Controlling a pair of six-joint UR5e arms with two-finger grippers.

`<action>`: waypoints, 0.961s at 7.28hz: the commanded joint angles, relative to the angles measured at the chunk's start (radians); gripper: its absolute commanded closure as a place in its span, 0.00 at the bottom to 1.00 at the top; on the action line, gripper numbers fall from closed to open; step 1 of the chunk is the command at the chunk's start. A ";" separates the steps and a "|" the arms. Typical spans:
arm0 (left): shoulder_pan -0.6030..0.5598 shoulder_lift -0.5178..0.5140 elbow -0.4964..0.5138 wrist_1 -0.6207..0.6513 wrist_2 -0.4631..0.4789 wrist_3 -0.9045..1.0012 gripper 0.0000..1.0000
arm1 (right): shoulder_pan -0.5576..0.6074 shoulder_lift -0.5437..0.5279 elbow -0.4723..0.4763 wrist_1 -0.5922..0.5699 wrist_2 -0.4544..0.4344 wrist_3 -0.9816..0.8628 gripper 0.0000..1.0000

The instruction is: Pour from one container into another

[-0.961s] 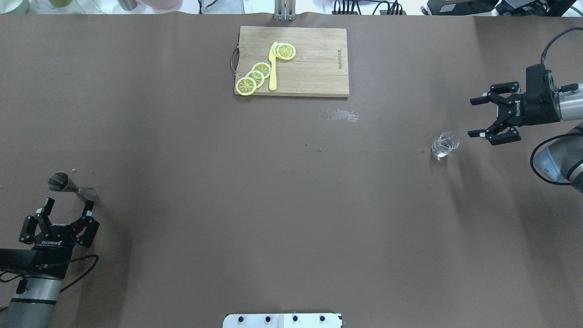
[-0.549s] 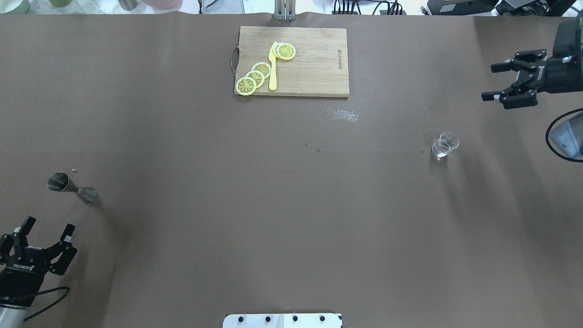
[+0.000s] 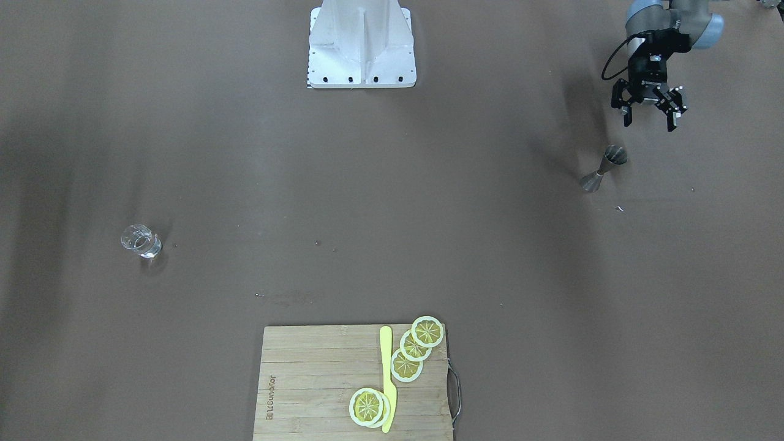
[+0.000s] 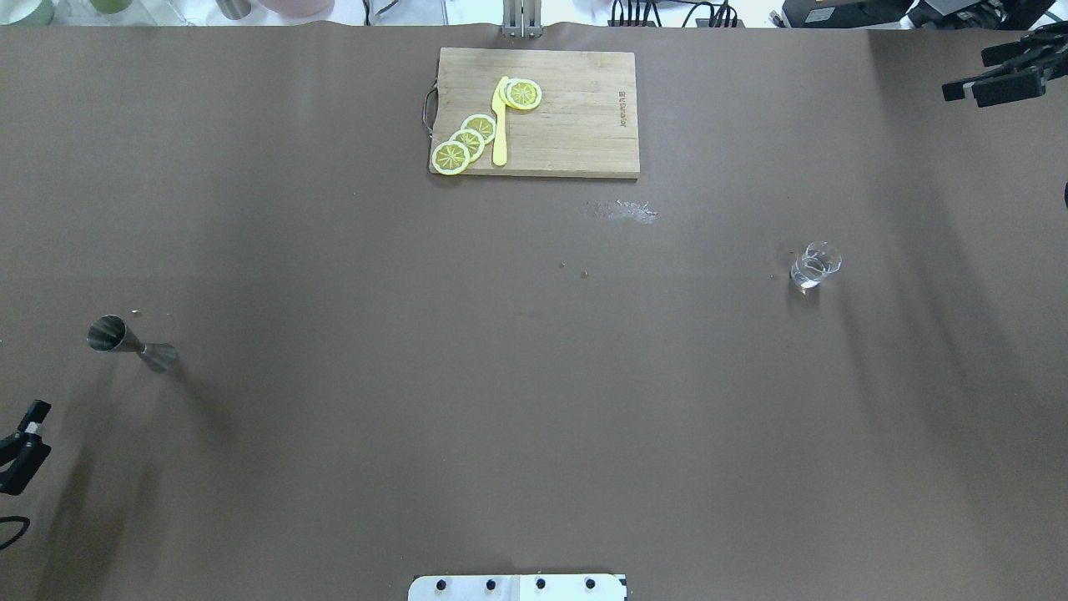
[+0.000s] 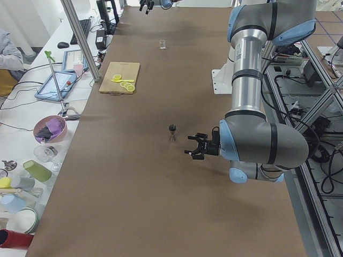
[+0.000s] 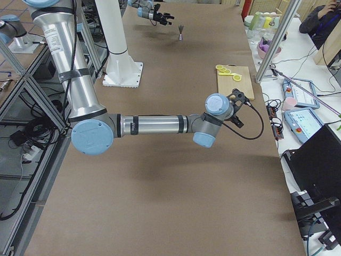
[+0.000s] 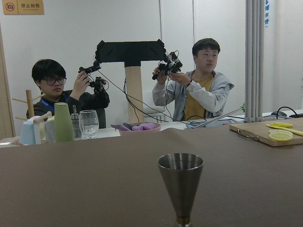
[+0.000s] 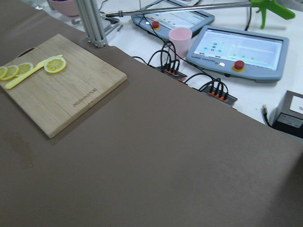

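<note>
The steel jigger [image 4: 132,344] stands upright at the table's left side, also seen at close range in the left wrist view as the jigger [image 7: 180,184] and from the front as the jigger [image 3: 603,168]. My left gripper [image 3: 648,124] hovers open and empty to the near left of it, well apart; only one finger [image 4: 25,434] shows at the overhead view's left edge. The clear glass [image 4: 814,265] stands alone on the right, glass [image 3: 141,240]. My right gripper [image 4: 966,75] is open, empty, far back at the top right corner, away from the glass.
A wooden cutting board [image 4: 576,125] with lemon slices and a yellow knife [image 4: 500,125] lies at the far middle edge. A small wet patch [image 4: 622,211] marks the cloth in front of it. The robot's white base [image 3: 361,43] is at the near edge. Operators stand beyond the table.
Both arms drew back, still open. The left gripper retreated from the jigger toward the near left corner. The right gripper rose away from the glass to the far right corner.
</note>
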 commanded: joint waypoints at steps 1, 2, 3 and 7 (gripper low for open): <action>-0.024 0.015 0.033 -0.079 -0.039 0.003 0.01 | 0.043 -0.018 0.059 -0.287 -0.039 -0.005 0.00; -0.080 0.020 0.016 -0.077 -0.135 0.003 0.01 | 0.054 -0.024 0.105 -0.493 -0.113 0.003 0.00; -0.207 0.039 -0.015 -0.068 -0.250 0.003 0.01 | 0.054 -0.024 0.123 -0.618 -0.208 0.001 0.00; -0.285 0.083 -0.076 -0.067 -0.635 0.012 0.01 | 0.060 -0.001 0.136 -1.159 -0.206 -0.006 0.00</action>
